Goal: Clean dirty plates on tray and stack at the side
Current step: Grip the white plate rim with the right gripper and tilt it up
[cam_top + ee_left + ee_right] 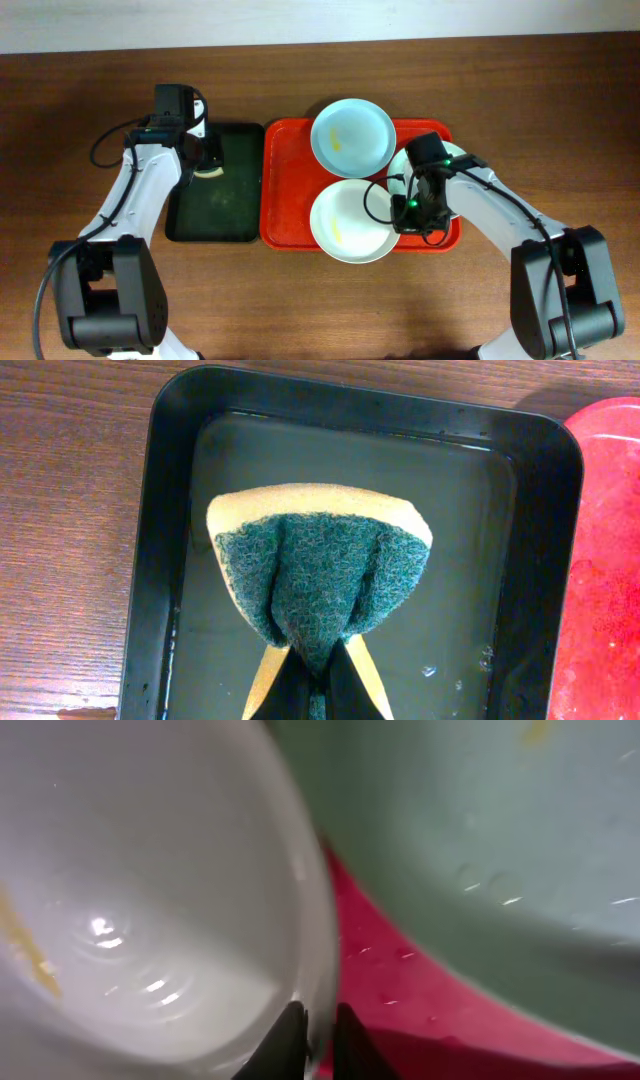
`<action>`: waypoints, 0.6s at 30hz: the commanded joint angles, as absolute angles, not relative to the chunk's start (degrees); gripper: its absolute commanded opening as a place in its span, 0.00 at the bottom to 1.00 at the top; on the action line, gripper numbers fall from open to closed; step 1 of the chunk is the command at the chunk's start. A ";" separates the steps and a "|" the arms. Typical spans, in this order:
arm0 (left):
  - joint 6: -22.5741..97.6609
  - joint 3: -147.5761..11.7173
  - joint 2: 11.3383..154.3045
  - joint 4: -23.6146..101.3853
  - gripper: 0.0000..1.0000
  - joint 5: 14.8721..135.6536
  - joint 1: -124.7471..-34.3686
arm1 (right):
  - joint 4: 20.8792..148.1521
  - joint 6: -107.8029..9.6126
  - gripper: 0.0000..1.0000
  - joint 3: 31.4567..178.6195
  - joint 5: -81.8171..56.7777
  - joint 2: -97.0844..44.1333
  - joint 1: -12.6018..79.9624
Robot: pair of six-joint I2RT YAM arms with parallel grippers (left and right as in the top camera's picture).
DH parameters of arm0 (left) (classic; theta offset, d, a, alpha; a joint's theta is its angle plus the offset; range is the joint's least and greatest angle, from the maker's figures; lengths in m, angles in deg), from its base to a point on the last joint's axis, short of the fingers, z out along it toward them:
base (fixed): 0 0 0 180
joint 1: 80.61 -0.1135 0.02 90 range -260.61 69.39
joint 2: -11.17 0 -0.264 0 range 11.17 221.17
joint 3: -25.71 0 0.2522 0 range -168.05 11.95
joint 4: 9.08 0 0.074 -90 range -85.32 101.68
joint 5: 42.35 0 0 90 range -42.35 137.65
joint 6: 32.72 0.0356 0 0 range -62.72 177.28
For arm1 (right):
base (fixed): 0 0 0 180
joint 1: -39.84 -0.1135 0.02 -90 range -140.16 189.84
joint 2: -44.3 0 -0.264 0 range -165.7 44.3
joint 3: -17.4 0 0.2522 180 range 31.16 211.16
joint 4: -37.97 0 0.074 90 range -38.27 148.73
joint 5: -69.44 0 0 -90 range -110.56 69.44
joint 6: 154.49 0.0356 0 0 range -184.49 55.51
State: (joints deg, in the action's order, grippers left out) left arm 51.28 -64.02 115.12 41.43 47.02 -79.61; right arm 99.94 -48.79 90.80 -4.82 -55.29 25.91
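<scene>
Black-fingered, the left claw (320, 685) is pressed together on a folded yellow sponge (320, 570) with a green scouring face, held over the shallow water of a dark tray (150, 560) just beside the red tray (610, 560). The right claw (318, 1040) pinches the rim of the white plate (150, 900) at the red tray's front. The mint green plate (500, 850) lies just beside it and the pale blue plate (352, 135) behind, all on the red tray.

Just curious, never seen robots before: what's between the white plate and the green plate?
A strip of red tray, wet with droplets, shows clearly in the right wrist view. The right pincer pinches the white plate at its rim there.
</scene>
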 commanded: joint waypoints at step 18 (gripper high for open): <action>52.18 -63.82 115.31 41.10 0.00 47.48 -79.61 | 108.18 -43.22 0.51 103.15 -0.12 -55.71 21.82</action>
